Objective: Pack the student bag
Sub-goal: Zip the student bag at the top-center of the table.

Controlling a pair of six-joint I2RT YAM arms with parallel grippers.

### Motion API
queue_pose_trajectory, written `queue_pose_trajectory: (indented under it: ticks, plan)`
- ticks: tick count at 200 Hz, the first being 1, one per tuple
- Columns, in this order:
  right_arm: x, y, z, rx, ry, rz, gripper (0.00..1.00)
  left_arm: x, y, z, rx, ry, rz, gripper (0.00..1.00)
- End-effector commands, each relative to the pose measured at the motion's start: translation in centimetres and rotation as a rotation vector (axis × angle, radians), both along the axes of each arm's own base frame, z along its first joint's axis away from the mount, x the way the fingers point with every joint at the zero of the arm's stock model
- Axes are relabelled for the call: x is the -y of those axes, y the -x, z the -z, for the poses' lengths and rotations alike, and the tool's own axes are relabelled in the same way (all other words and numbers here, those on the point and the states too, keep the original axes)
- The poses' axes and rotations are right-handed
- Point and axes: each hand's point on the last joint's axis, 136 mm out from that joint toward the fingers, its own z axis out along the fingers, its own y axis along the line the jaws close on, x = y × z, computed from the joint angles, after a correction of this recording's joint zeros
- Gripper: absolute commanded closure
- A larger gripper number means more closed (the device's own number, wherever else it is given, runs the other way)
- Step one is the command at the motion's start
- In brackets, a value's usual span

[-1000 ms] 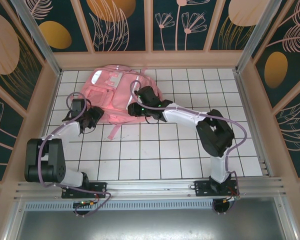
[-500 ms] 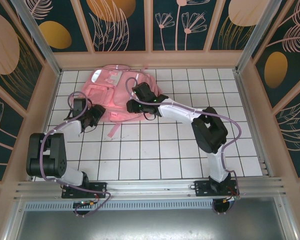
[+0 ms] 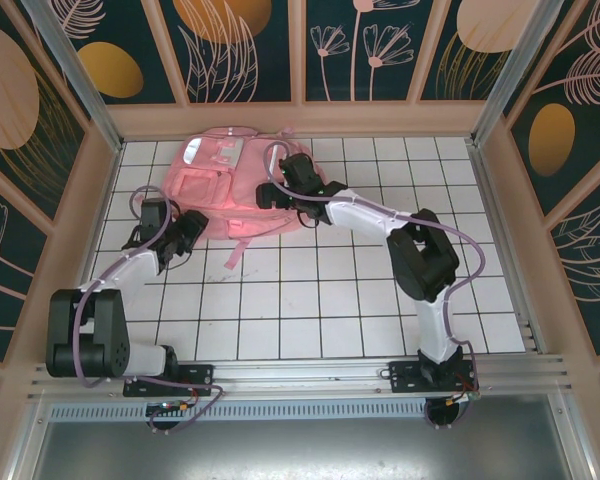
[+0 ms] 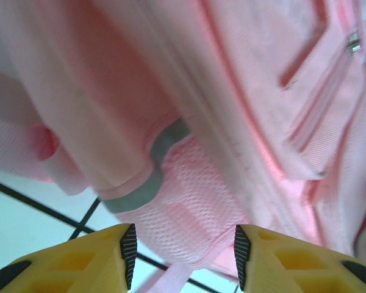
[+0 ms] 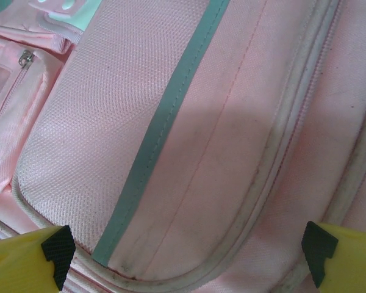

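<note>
The student bag (image 3: pixel 215 185), a large soft pink backpack, lies flat at the back left of the white tiled floor. My left gripper (image 3: pixel 187 232) is at its near left corner. In the left wrist view the left gripper (image 4: pixel 184 256) is open, its yellow fingers either side of the bag's mesh side pocket (image 4: pixel 189 207) without pinching it. My right gripper (image 3: pixel 283 190) hovers over the bag's right half. In the right wrist view the right gripper (image 5: pixel 188 253) stands wide open just above a piped pink panel (image 5: pixel 189 152) with a grey-green stripe (image 5: pixel 152 146).
A loose pink strap (image 3: pixel 235 250) trails from the bag onto the tiles. Wooden-framed walls (image 3: pixel 300 118) close in the back and sides. Bare tiles (image 3: pixel 320 300) stretch between the bag and the arm bases.
My right gripper opened wide and shifted back and slightly right across the bag's top. The left gripper stayed at the bag's near left corner.
</note>
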Motion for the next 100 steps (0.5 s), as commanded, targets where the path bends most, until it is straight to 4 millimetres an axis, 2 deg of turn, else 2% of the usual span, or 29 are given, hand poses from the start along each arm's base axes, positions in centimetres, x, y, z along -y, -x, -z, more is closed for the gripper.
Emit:
queue_pose_trajectory:
  ticks: [1,31,52,73,87,100]
  plan:
    - [-0.1,0.2,-4.5,0.093,-0.125,0.021,0.01,0.8,-0.3,1.5,-0.008,0.069,0.01,0.53]
    - [-0.9,1.6,-5.7,0.091,-0.19,-0.036,0.01,1.4,-1.3,2.0,0.023,0.12,0.01,0.53]
    - [-1.9,3.2,-6.3,0.154,-0.167,-0.084,0.01,1.2,-1.9,2.1,0.038,0.113,0.004,0.53]
    - [-2.9,4.7,-6.1,0.177,-0.115,-0.114,0.01,1.1,-2.5,2.3,0.051,0.111,-0.004,0.53]
    - [-3.6,5.6,-5.9,0.189,-0.088,-0.142,0.01,1.0,-2.9,2.6,0.057,0.111,-0.008,0.57]
    - [-4.3,6.5,-5.5,0.198,-0.053,-0.166,0.01,1.1,-3.1,2.8,0.068,0.123,-0.011,0.72]
